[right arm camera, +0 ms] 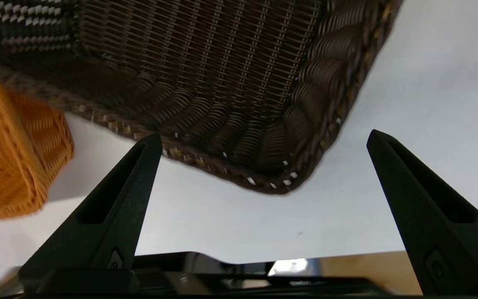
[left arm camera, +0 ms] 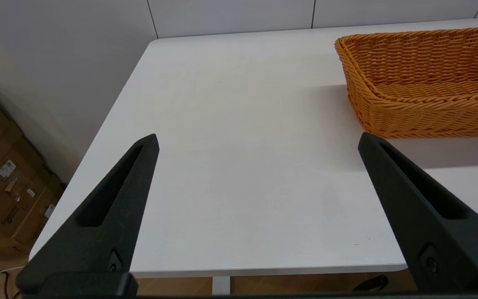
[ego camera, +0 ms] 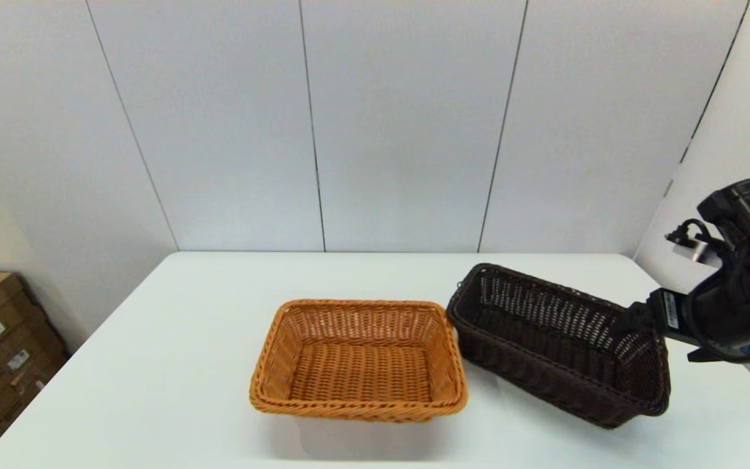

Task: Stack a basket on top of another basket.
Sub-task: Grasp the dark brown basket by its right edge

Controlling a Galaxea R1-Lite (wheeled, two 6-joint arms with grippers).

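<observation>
The dark brown wicker basket [ego camera: 560, 345] sits on the white table [ego camera: 173, 365] at about three o'clock from the orange-tan wicker basket [ego camera: 359, 358], the two nearly touching at their near corners; both lie upright and empty, the brown one skewed so that its long side runs toward five o'clock.

The right gripper [right arm camera: 264, 166] is spread wide and holds nothing; in the head view its black arm comes in from three o'clock and hangs over the brown basket's right end; the wrist view shows the braided rim [right arm camera: 326, 83] of that end lying ahead of the open fingers, not yet between them. The left gripper [left arm camera: 257, 166] is also wide open and idle, parked short of the table's near edge, out of the head view.

The step in hand looks like the approach to grasp. To do it well, one finger should go inside the end wall and the other outside, straddling the rim near its middle rather than at the corner, so the basket hangs level; close firmly, since open weave gives; lift clear of the orange rim before carrying toward nine o'clock, or the skewed basket may catch its neighbour.
</observation>
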